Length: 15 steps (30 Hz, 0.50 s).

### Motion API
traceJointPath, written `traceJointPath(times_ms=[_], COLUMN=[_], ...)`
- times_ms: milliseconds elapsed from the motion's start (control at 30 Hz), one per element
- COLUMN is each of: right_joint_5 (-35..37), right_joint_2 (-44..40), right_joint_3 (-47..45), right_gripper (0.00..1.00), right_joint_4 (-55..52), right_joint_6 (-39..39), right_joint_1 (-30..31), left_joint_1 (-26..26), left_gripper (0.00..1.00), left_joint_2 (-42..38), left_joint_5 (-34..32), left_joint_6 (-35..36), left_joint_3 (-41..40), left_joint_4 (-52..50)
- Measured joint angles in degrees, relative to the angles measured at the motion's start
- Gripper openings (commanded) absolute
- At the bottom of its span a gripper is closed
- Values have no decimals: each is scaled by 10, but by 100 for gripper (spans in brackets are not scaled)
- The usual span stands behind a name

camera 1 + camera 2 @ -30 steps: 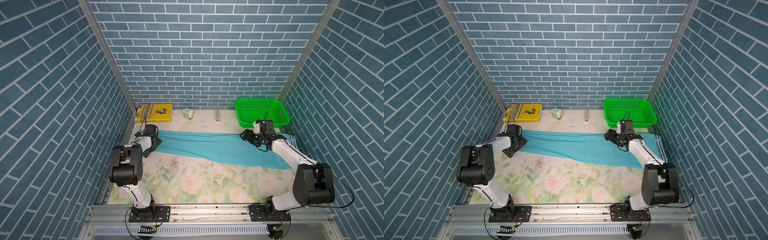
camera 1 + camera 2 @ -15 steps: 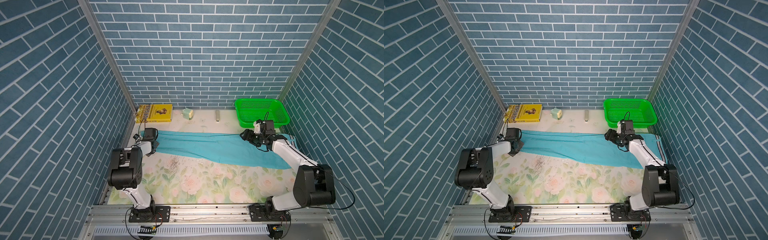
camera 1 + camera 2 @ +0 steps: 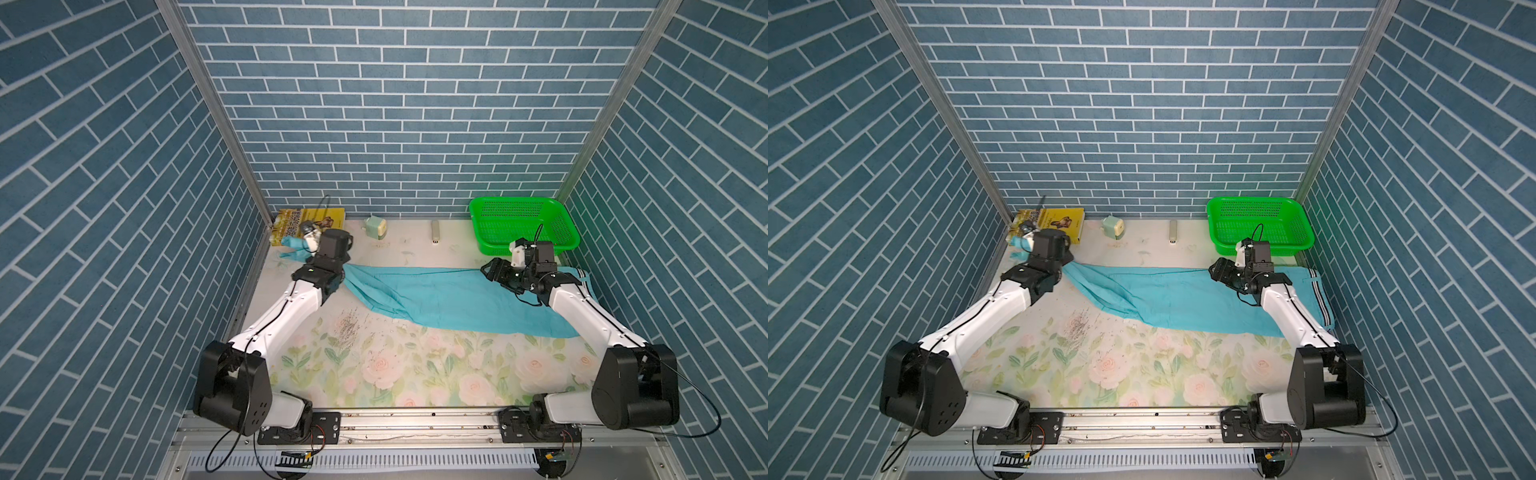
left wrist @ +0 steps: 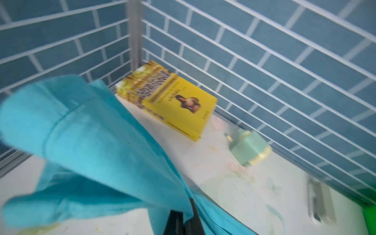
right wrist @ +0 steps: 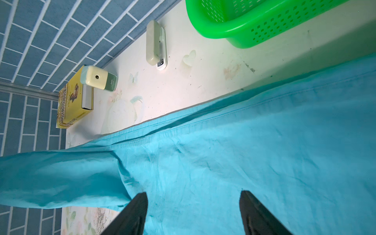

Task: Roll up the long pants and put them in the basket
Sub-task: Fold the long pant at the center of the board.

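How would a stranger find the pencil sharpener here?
Look along the foot of the back wall. The sharpener stands between the yellow book and the flat grey stapler. It alone is a mint-green block with a cream face.

Blue brick-patterned walls point(image 3: 395, 104) enclose a floral tabletop point(image 3: 415, 365), evenly lit.

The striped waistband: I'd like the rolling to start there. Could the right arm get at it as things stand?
Probably yes. The waistband lies bare beside the right arm, and the right gripper is open and empty over the long pants; it would need to pull back.
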Motion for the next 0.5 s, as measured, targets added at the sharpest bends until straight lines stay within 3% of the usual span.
traceJointPath(times_ms=[133, 167, 233, 333, 433, 500], right_joint_5=[-14, -16, -23, -34, -44, -51], right_joint_2=[-21, -28, -42, -59, -68, -68], right_joint_3=[-26, -32, -44, -60, -76, -83], right_gripper=[76, 76, 76, 76, 76, 76], right_joint_4=[3, 3, 4, 10, 15, 17], right_joint_6=[14, 16, 24, 30, 34, 38], right_joint_1=[-12, -17, -31, -58, -81, -90], left_joint_1=[-163, -201, -278, -367, -416, -420], left_gripper=[0, 6, 40, 75, 92, 99], left_joint_2=[113, 148, 227, 315, 341, 330], left_joint_5=[-40, -45, -45, -31, 2, 19], left_joint_6=[7, 7, 9, 12, 12, 18], left_joint_3=[78, 99, 146, 189, 188, 177], left_joint_4=[-9, -12, -21, -31, -40, -45])
